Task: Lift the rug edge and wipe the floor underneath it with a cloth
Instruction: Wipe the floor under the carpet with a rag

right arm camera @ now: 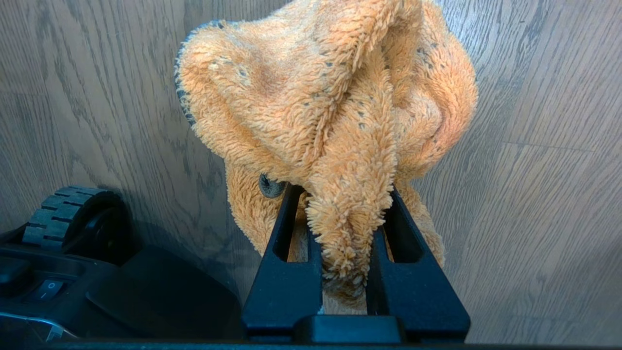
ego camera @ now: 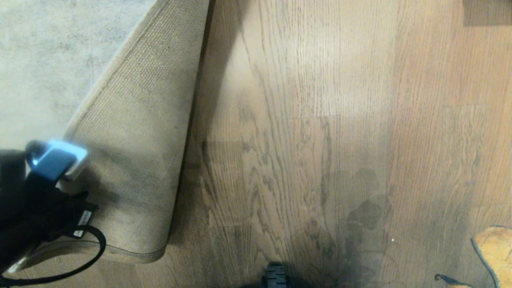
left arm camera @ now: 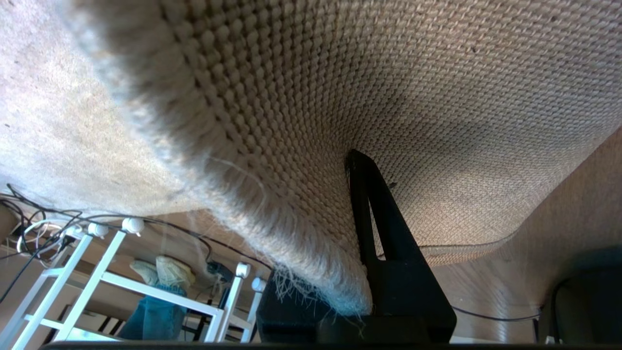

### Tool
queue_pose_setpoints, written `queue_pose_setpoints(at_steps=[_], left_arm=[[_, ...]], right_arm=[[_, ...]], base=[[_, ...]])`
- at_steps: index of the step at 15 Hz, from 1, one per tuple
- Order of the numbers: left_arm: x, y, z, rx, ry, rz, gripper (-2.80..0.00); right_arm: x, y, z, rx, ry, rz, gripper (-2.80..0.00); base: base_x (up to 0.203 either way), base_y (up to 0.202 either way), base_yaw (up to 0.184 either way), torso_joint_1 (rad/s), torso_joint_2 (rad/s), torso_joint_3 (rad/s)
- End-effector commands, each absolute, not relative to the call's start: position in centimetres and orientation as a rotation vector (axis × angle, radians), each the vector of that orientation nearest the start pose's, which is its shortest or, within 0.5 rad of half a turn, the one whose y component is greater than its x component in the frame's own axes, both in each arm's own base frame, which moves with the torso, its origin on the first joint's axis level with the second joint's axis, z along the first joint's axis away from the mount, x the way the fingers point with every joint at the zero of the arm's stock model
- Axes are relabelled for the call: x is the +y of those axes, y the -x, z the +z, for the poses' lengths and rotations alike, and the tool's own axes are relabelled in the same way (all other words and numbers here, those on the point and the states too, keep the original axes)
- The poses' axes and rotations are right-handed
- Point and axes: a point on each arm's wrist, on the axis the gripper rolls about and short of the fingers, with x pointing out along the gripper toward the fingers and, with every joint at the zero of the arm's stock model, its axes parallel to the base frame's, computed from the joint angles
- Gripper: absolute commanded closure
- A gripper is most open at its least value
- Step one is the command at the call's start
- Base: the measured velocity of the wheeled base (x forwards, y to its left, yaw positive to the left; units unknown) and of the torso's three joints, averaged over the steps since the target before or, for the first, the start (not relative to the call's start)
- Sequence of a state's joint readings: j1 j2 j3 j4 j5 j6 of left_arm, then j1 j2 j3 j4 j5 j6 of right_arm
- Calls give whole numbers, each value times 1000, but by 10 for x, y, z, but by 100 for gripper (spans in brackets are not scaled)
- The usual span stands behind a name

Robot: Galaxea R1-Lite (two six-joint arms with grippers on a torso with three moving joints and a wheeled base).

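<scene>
Rug edge (ego camera: 132, 132) folded back at left of head view, tan woven backing up, fold line running near-to-far along the floor (ego camera: 320, 120). Left tool (left arm camera: 362, 233) clamped on the rug border, holding it raised. Bare brown wood-grain planks to the right of the fold. Cloth (right arm camera: 335, 112), orange, fuzzy, bunched, pinched between the fingers of the right tool (right arm camera: 346, 248), above the floor at near right. White frame (left arm camera: 112, 277) and cables (left arm camera: 34, 218) beyond the rug.

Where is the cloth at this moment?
The cloth is clamped in the right gripper, hanging above the floor. In the head view it shows only at the lower right corner, far from the folded-back rug edge on the left.
</scene>
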State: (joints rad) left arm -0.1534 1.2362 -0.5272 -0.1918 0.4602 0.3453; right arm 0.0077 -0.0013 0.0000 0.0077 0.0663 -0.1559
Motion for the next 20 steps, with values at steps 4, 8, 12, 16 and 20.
queue_pose_setpoints(at_steps=[4, 8, 12, 16, 20], left_arm=[[-16, -169, 177, 548, -495, 214, 0], [-16, -168, 175, 552, -496, 214, 0], [-16, -168, 174, 556, -497, 211, 0], [-16, -166, 169, 573, -503, 206, 0], [-16, -167, 168, 581, -505, 203, 0]], right_arm=[[1, 23, 75, -1, 164, 74, 0], [1, 26, 85, -30, 158, 78, 0], [2, 19, 115, 13, 151, 124, 0], [4, -8, 150, 57, 149, 228, 0], [9, -49, 173, 89, 146, 321, 0]], base=[[0, 0, 0, 0, 0, 0], [0, 0, 0, 0, 0, 0], [0, 0, 0, 0, 0, 0], [0, 0, 0, 0, 0, 0], [0, 0, 0, 0, 0, 0]])
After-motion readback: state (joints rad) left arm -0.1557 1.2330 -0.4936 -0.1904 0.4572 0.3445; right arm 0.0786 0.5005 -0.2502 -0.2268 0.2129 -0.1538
